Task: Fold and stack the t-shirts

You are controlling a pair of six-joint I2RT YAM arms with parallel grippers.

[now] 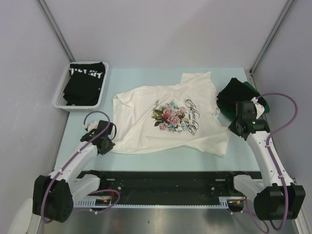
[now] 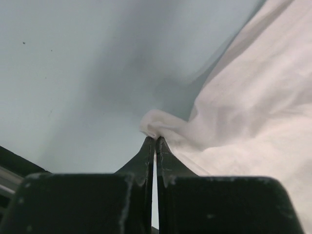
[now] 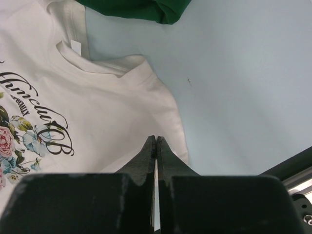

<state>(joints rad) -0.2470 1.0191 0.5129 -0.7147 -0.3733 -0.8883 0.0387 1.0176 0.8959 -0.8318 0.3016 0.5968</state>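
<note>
Barely legible cursive (image 1: 191, 116) on white t-shirt (image 1: 141, 122)

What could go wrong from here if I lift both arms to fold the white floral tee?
The left gripper pinches only a small bunch at a corner of the white tee; it could slip out on lifting. The right gripper is shut at the sleeve edge, but it holds no cloth, so the fold may go lopsided. The green tee lies close beside the collar and might get dragged.

Left arm (image 1: 73, 163) reaching forward, left gripper (image 2: 155, 139) fingers (image 2: 145, 161) pinched shut on white t-shirt (image 2: 253, 122) corner, right arm (image 1: 268, 156) bent inward, right gripper (image 3: 155, 140) fingers pressed together
</note>
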